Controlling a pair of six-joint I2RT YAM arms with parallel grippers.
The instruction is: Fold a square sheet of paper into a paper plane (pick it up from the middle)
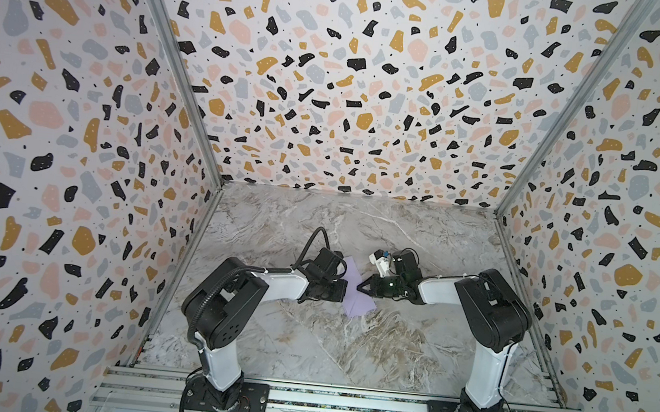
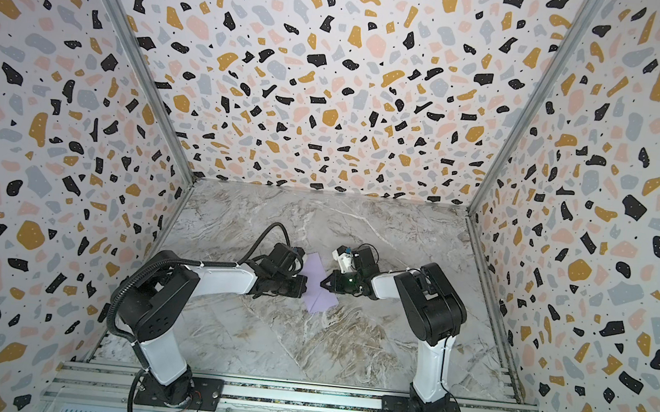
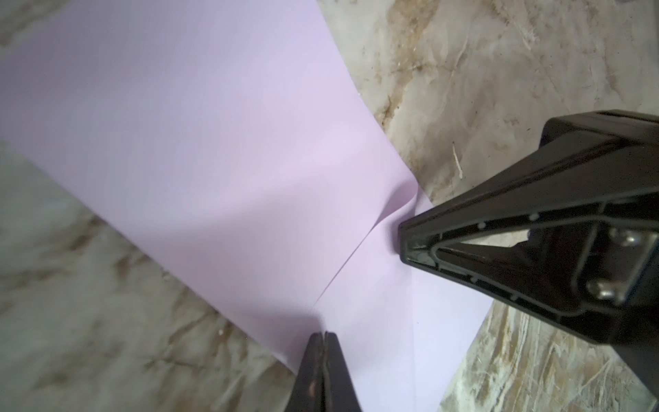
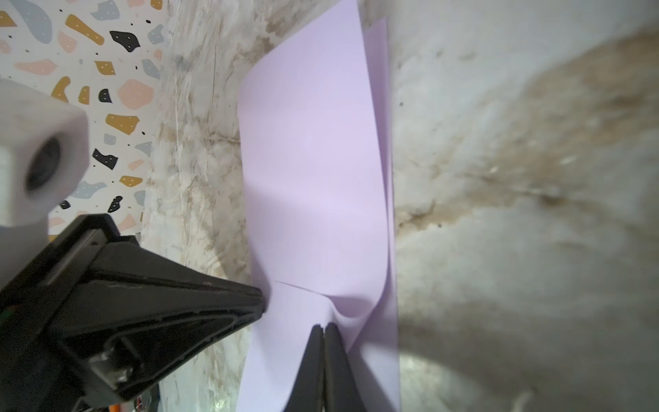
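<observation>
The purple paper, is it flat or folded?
Folded. The paper is doubled over, a second layer peeking out along one edge, and a sharp crease runs across it.

Just below centre in both top views, the left gripper (image 1: pixel 342 291) hides the left edge of the square sheet of paper (image 1: pixel 357 304); its folds are too small to read.

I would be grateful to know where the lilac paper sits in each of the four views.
In a top view: lilac paper lies in the lower middle.
In a top view: the same place, slightly further left.
Left wrist view: a broad sheet filling much of the picture.
Right wrist view: a long band running away from the camera.
Shared landmark: the right gripper, its tip at the paper.
</observation>
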